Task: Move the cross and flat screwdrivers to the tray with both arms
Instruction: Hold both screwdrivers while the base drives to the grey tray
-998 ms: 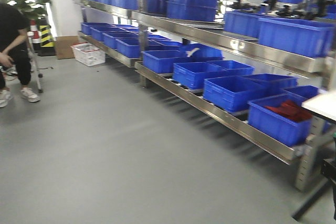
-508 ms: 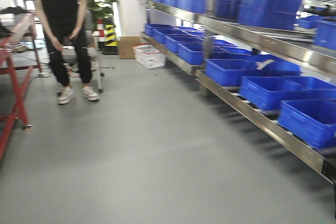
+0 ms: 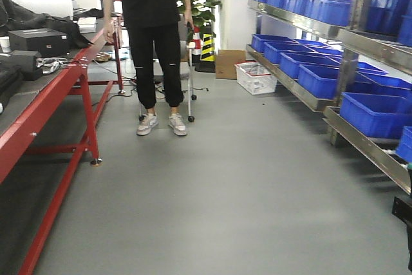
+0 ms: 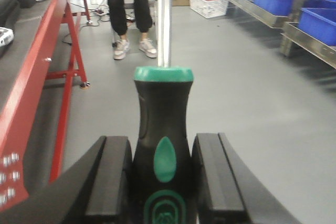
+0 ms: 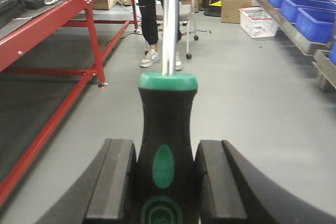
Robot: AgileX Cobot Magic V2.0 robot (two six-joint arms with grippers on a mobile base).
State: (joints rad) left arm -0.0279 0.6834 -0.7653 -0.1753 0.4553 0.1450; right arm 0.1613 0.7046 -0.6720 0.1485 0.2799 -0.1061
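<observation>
- The grey floor [image 3: 244,191] runs as an open aisle between a desk and a rack.
- A steel shelving rack [image 3: 351,123] lines the right side and carries rows of blue bins [image 3: 373,111].
- A red-framed desk [image 3: 38,120] lines the left side, with a black case [image 3: 37,42] and cables on top.
- A person in black [image 3: 158,37] stands in the aisle ahead, one hand hanging by the desk's far end, and a wheeled chair [image 3: 191,75] is just beside them.
- Further back, a white crate [image 3: 256,76] and a cardboard box [image 3: 226,64] sit on the floor by the rack.
- The left pincer [image 4: 161,179] is clamped on the black handle of the left screwdriver [image 4: 163,124], with one finger on each flank.
- The right pincer [image 5: 165,182] grips the right screwdriver [image 5: 167,121] the same way.
- Each screwdriver's long axis runs straight out from its pincer. The green collar is on the far end of the handle, and the grey shaft points ahead down the aisle.
- Both tips leave the top edge of the wrist views, so cross and flat cannot be told apart.
</observation>
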